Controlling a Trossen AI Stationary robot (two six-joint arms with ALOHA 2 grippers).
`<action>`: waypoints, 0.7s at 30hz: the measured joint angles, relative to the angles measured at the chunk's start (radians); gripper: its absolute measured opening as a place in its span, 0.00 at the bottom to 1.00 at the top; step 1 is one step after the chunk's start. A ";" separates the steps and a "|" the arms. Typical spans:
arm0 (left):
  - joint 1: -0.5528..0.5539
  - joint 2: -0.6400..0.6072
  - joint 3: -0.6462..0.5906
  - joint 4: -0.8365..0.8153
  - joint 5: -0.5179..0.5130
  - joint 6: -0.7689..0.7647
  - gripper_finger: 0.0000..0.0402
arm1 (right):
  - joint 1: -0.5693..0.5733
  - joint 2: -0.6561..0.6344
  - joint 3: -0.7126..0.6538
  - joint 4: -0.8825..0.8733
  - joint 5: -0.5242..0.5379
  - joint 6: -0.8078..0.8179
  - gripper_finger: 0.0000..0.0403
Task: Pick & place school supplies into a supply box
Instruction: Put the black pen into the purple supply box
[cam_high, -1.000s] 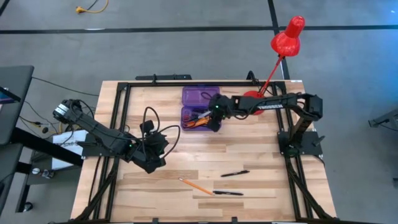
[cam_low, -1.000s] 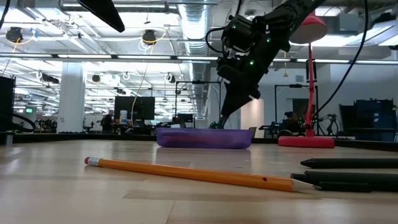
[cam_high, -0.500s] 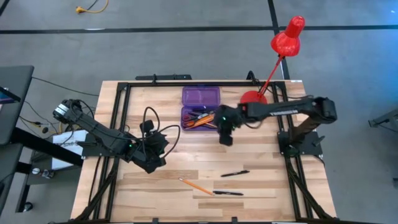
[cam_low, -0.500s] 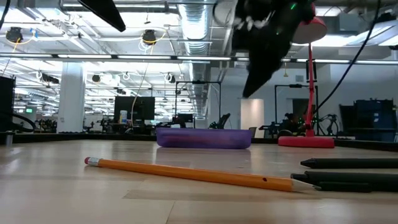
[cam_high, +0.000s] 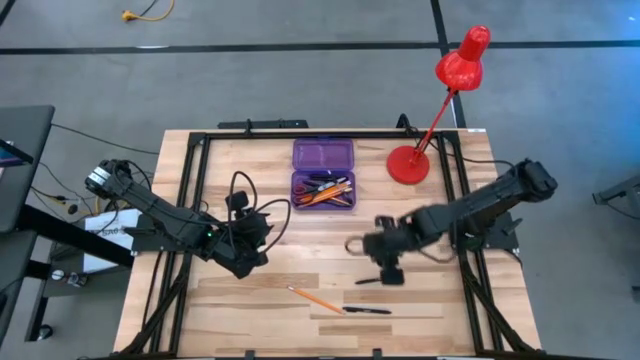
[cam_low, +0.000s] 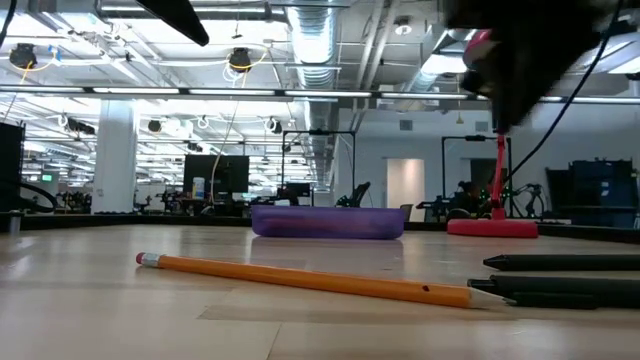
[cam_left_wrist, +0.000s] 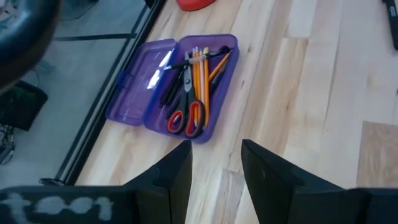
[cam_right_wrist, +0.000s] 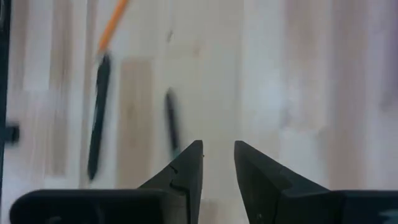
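Note:
The purple supply box (cam_high: 323, 172) lies open near the table's far edge, its tray (cam_left_wrist: 198, 81) holding orange pencils, black pens and red-handled scissors (cam_left_wrist: 186, 118). On the near part of the table lie an orange pencil (cam_high: 310, 298) and two black pens (cam_high: 362, 282) (cam_high: 367, 310). My right gripper (cam_high: 388, 270) is moving, part open, well above the table near the farther pen, touching nothing; its wrist view shows that pen (cam_right_wrist: 171, 124) ahead of the open fingers (cam_right_wrist: 217, 152). My left gripper (cam_high: 245, 250) waits open at the table's left, its open fingertips (cam_left_wrist: 214, 155) facing the box.
A red desk lamp stands with its base (cam_high: 407, 165) right of the box and its head out past the table's far edge. A black frame (cam_high: 200, 150) runs along the table's edges. Bare wood lies between the box and the loose pens.
My right gripper has risen out of the supply box's tray and swung toward the table's near edge, now moving near the farther black pen. The loose pencil and pens have not moved.

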 joint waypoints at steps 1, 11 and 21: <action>0.000 0.000 0.000 0.000 0.004 0.007 0.32 | 0.031 0.009 -0.007 0.000 0.000 0.030 0.21; 0.000 0.001 0.000 0.005 0.006 0.041 0.32 | 0.221 0.073 -0.101 0.043 0.079 0.301 0.21; 0.005 0.000 0.000 0.066 0.038 0.061 0.32 | 0.234 0.206 -0.119 0.068 0.090 0.328 0.22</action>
